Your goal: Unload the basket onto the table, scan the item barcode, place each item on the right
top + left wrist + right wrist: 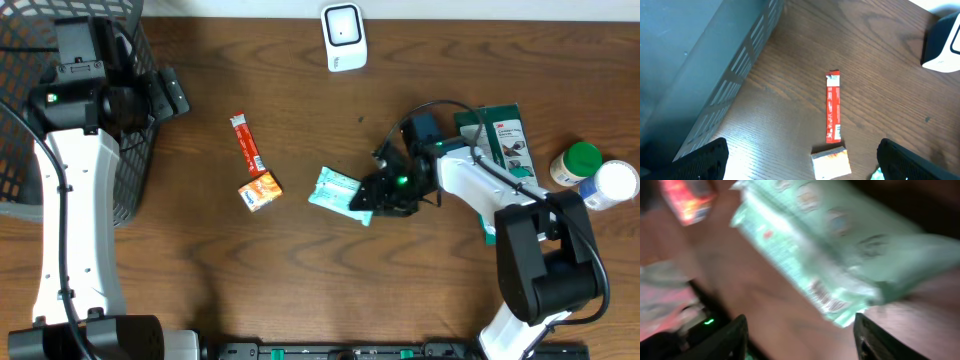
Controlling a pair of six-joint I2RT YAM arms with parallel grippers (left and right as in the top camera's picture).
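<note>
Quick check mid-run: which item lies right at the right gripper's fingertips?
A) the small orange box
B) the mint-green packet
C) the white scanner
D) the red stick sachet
B: in the overhead view the right gripper sits at the edge of the mint-green packet, and the right wrist view shows that packet on the table just ahead of its spread fingers.
</note>
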